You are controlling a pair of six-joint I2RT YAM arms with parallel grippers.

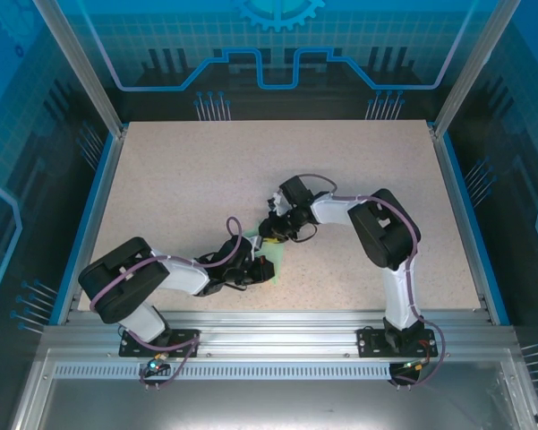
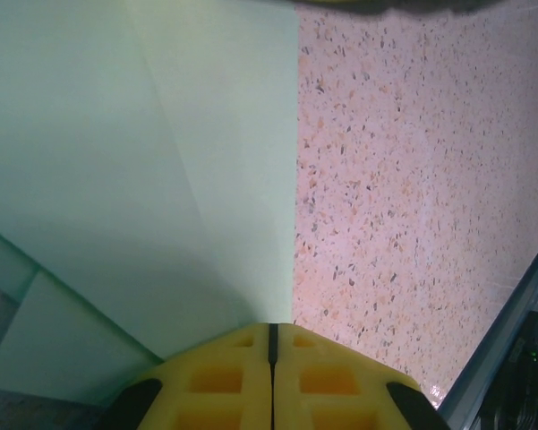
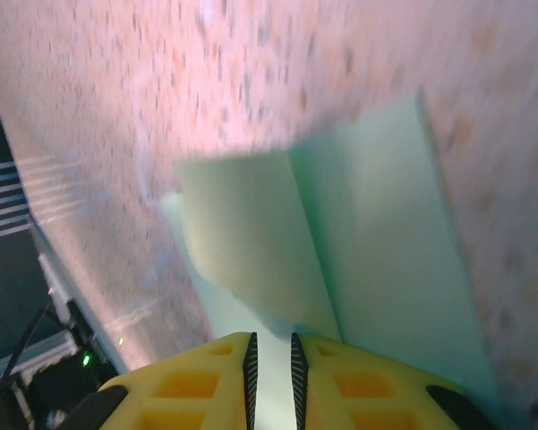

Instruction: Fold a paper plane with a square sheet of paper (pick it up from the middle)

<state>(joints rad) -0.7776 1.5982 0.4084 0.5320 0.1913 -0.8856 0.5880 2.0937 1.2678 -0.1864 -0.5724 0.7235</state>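
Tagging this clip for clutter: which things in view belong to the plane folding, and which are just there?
Part of the job:
- partly folded mint-green paper
- left gripper
- right gripper

Just there:
- speckled table
- aluminium frame of the enclosure

Left arm (image 1: 125, 279) folded low, elbow out left, forearm running right toward centre. Left gripper (image 2: 271, 339) pads pressed fully together. Right arm (image 1: 385, 228) elbow out right, forearm reaching left. Right gripper (image 3: 271, 348) pads a narrow slit apart. Grippers near each other.
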